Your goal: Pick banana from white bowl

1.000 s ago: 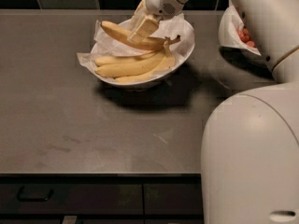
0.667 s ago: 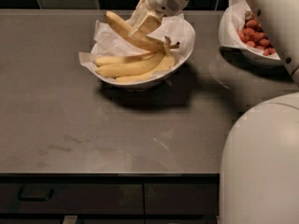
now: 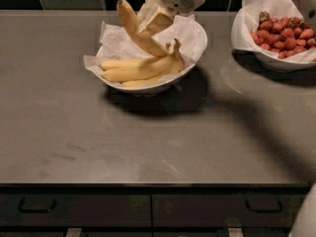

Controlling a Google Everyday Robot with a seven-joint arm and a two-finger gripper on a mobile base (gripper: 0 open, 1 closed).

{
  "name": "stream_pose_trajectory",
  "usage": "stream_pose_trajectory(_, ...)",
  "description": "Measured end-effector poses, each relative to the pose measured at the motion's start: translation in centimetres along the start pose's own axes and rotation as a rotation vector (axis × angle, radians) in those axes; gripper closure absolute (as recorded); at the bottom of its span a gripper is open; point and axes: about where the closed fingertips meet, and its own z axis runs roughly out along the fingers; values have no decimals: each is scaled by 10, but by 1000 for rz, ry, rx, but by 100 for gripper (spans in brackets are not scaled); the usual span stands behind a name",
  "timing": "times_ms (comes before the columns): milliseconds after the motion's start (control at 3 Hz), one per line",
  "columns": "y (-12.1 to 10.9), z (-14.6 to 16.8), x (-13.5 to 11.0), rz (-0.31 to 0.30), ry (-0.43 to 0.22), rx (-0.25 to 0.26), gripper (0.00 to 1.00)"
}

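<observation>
The single slim yellow banana [image 3: 132, 27] is held slanting above the white bowl [image 3: 157, 87], its upper end up and left and its lower end just over the bowl's contents. My gripper [image 3: 152, 21] comes in from the top and is shut on the banana's middle. The bowl is lined with crumpled white paper [image 3: 112, 37] and holds a bunch of thicker bananas [image 3: 133, 71] joined at their stems.
A second white bowl with red strawberries [image 3: 281, 32] stands at the back right of the dark counter [image 3: 148, 142]. Part of my white arm shows at the lower right corner [image 3: 305, 216]. Drawers with handles run below the counter's front edge.
The gripper has lifted the single banana up, and it now tilts more steeply above the bowl. The arm's bulk has moved out to the right, baring the strawberry bowl.
</observation>
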Motion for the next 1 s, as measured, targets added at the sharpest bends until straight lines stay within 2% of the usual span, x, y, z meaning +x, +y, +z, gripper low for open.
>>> stream_pose_trajectory(667,46,-29,-25,-6,-30,62,100)
stream_pose_trajectory(1000,53,-53,-27,-3,-41,98,100)
